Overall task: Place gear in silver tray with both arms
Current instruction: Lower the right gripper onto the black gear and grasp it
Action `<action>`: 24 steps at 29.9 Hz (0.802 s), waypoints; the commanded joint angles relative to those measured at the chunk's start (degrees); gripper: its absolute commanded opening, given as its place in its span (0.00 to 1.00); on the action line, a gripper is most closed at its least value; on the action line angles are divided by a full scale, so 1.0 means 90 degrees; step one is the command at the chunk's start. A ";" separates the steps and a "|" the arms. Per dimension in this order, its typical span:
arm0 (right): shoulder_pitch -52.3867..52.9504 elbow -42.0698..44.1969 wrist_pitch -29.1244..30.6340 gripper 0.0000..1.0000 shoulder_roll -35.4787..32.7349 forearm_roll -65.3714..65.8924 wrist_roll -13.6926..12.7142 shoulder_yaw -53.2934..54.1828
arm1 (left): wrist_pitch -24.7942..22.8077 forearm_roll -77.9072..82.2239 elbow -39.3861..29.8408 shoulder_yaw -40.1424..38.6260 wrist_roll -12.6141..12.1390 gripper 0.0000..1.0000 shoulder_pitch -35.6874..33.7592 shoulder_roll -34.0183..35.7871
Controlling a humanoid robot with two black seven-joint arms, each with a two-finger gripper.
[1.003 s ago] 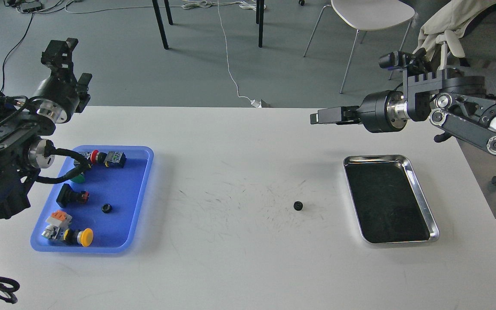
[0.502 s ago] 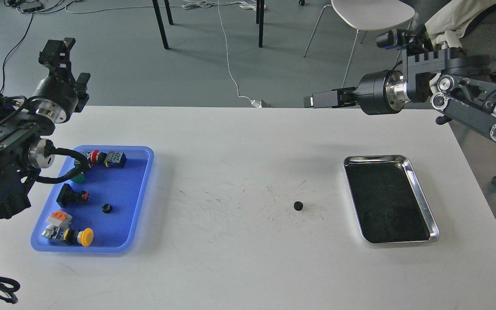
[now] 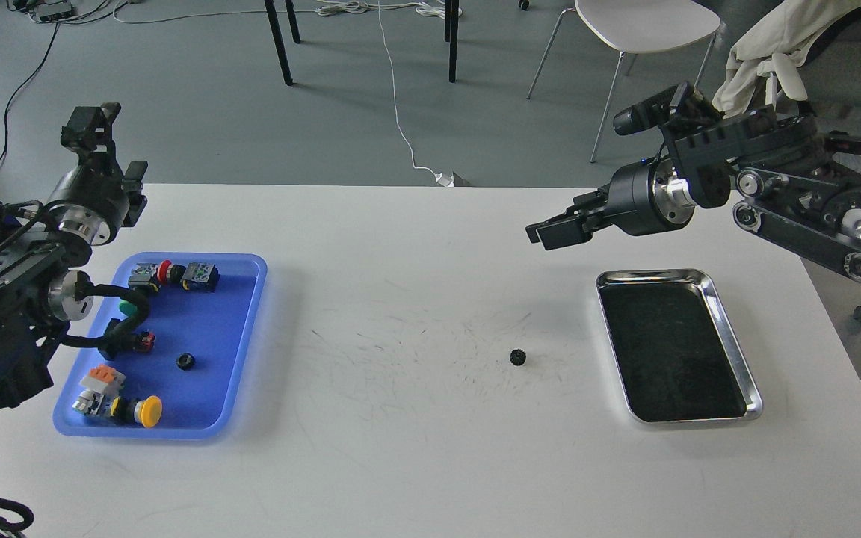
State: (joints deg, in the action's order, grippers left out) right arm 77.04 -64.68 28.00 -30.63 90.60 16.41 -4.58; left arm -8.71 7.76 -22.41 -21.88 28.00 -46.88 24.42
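A small black gear (image 3: 518, 357) lies on the white table, left of the silver tray (image 3: 731, 338), whose dark bottom holds nothing. My right gripper (image 3: 548, 232) hangs above the table, up and slightly right of the gear and beyond the tray's far left corner. It tilts down to the left, its fingers wide open, holding nothing. My left gripper (image 3: 91, 123) points up at the far left, beyond the table's back edge, open and empty. A second small black gear (image 3: 185, 362) lies in the blue tray.
The blue plastic tray (image 3: 247, 314) at the left holds several push buttons and switches, among them a yellow-capped one (image 3: 148, 411). My left arm's cables hang over its left side. Chairs and cables stand on the floor beyond the table.
My right gripper rose, then came down and tilted toward the table. My left gripper moved down and left, slightly nearer the blue tray. The gear and the trays have not moved.
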 commanded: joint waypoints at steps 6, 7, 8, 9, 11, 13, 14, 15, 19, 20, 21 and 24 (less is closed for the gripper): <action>-0.0044 -0.0479 0.0000 0.95 0.0229 0.1261 0.0179 -0.0468 | 0.0011 -0.0003 0.0000 -0.0010 0.0000 0.98 0.0033 0.0011; -0.0073 -0.0489 0.0000 0.95 0.0268 0.1271 0.0179 -0.0497 | 0.0011 -0.0003 0.0000 -0.0010 0.0000 0.98 0.0033 0.0012; -0.0122 -0.0489 0.0000 0.94 0.0307 0.1290 0.0179 -0.0507 | 0.0011 -0.0003 0.0000 -0.0010 0.0000 0.98 0.0033 0.0012; -0.0161 -0.0499 0.0000 0.94 0.0346 0.1310 0.0179 -0.0526 | 0.0011 -0.0012 0.0000 -0.0010 0.0000 0.98 0.0043 0.0012; -0.0190 -0.0489 0.0000 0.94 0.0502 0.1339 0.0179 -0.0614 | 0.0002 -0.0071 0.0000 -0.0010 0.0000 0.98 0.0043 0.0021; -0.0210 -0.0441 0.0000 0.91 0.0639 0.1417 0.0179 -0.0760 | 0.0002 -0.0090 0.0000 -0.0010 0.0000 0.98 0.0052 0.0099; -0.0220 -0.0440 0.0000 0.87 0.0668 0.1437 0.0179 -0.0857 | 0.0002 -0.0090 0.0000 -0.0010 0.0000 0.98 0.0062 0.0128; -0.0220 -0.0440 0.0000 0.85 0.0678 0.1437 0.0179 -0.0984 | 0.0002 -0.0090 0.0000 -0.0010 0.0000 0.98 0.0091 0.0129; -0.0308 -0.0431 0.0000 0.85 0.0864 0.1447 0.0169 -0.1171 | 0.0002 -0.0090 0.0000 -0.0010 0.0000 0.98 0.0101 0.0138; -0.0308 -0.0421 0.0000 0.85 0.0912 0.1447 0.0169 -0.1181 | 0.0002 -0.0090 0.0000 -0.0010 0.0000 0.98 0.0101 0.0148; -0.0317 -0.0401 0.0000 0.85 0.0913 0.1447 0.0169 -0.1190 | -0.0008 -0.0090 0.0000 -0.0010 0.0000 0.98 0.0101 0.0148; -0.0376 -0.0177 0.0000 0.85 0.1010 0.1447 0.0169 -0.1181 | -0.0008 -0.0090 0.0000 -0.0010 0.0000 0.98 0.0101 0.0158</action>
State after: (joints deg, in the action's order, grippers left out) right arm 74.09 -67.84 28.00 -22.41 103.65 17.93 -15.19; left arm -8.75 6.94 -22.41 -21.98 28.00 -45.98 25.74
